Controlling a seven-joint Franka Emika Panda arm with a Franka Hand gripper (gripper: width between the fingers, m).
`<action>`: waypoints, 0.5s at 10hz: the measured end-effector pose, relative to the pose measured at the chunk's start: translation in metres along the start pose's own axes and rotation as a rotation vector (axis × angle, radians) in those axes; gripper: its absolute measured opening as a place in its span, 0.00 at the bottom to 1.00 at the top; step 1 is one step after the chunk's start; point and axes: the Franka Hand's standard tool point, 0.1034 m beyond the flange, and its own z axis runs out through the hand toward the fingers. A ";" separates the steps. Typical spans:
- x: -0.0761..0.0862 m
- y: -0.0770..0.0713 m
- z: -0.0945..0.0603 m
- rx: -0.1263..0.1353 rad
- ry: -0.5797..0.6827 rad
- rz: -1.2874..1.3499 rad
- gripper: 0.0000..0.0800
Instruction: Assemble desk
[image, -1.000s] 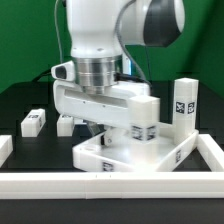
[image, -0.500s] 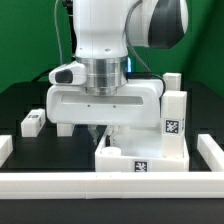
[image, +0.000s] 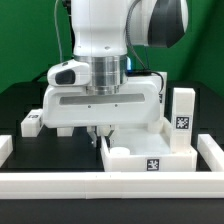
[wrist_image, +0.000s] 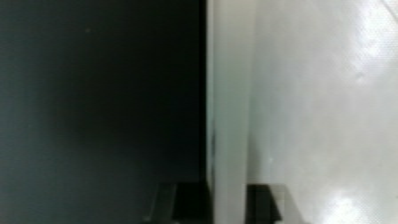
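The white desk panel (image: 150, 155) lies low on the black table at the exterior view's right, its tagged side facing the front rail. My gripper (image: 100, 135) is down at the panel's left edge, mostly hidden under the wrist. In the wrist view, the gripper (wrist_image: 221, 200) has its dark fingertips (wrist_image: 185, 202) on either side of the panel's raised rim (wrist_image: 217, 110) and is shut on it. A tagged white leg (image: 183, 118) stands upright at the panel's near right corner. I cannot tell if it sits in a socket. Another leg (image: 32, 122) lies on the table at the left.
Long white border rails run along the front (image: 110, 185), the left (image: 5, 148) and the right (image: 212, 150) of the work area. The panel's front side is close to the front rail. A green backdrop stands behind the black table.
The panel has turned in my grip, from lying skewed to having its tagged side square to the front rail. The wrist has turned with it. The upright leg now stands further right.
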 end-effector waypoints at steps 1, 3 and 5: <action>0.001 -0.001 0.000 -0.006 -0.004 -0.047 0.08; 0.027 -0.007 -0.005 -0.042 0.023 -0.260 0.08; 0.042 -0.008 -0.013 -0.101 0.065 -0.488 0.08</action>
